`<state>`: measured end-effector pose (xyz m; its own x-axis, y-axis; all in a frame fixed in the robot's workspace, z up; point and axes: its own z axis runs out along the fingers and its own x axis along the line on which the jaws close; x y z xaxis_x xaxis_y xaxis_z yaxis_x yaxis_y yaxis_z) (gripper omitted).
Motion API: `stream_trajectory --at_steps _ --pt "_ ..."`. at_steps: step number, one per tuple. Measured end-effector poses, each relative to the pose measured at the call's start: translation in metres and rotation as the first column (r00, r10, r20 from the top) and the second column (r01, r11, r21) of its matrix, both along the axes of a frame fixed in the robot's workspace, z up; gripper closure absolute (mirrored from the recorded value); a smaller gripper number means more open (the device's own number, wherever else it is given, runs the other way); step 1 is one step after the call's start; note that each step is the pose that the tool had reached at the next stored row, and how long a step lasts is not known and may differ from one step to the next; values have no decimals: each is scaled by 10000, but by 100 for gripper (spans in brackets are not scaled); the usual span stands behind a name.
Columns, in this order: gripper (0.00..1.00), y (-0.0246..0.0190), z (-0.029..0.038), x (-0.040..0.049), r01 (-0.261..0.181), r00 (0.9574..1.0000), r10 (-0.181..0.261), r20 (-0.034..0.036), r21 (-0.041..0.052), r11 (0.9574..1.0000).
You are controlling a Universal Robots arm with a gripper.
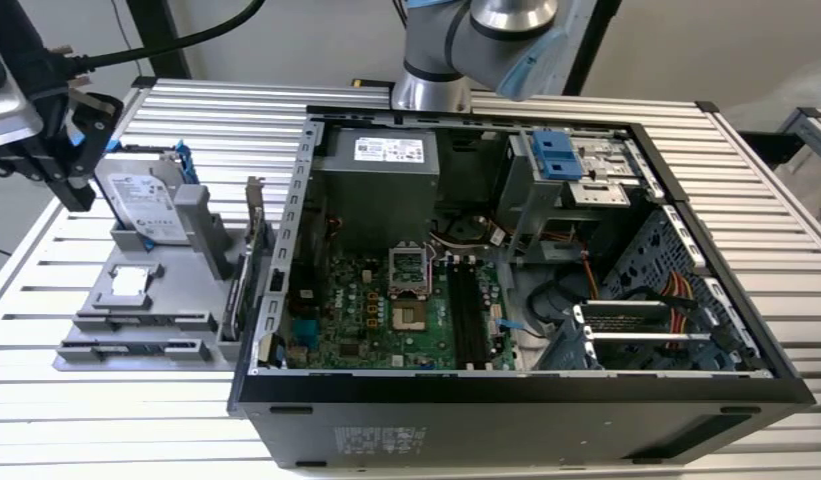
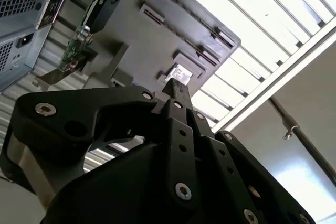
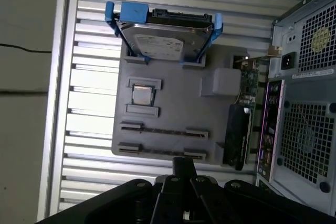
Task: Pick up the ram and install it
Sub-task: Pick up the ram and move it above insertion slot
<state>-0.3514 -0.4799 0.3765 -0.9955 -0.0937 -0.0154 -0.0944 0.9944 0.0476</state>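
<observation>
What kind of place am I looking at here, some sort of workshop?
Most likely a robotics lab or test bench for computer assembly: a robot arm rises behind an open computer case on a slatted metal table, beside a grey holder of loose parts.

The gripper (image 1: 74, 195) is cut off at the exterior view's left edge, the arm (image 1: 480, 40) at its upper edge. The computer case (image 1: 517, 420) ends just above its lower edge. The ram (image 3: 163, 129) stands edge-on in the grey tray (image 3: 173, 103), too thin to tell its face.
</observation>
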Motion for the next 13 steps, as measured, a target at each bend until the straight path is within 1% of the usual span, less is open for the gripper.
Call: stream_trajectory --at_steps 6,13 --pt "100 0 0 0 -509 9987 509 0 0 9987" --pt "100 0 0 0 -917 9958 917 0 0 9958"
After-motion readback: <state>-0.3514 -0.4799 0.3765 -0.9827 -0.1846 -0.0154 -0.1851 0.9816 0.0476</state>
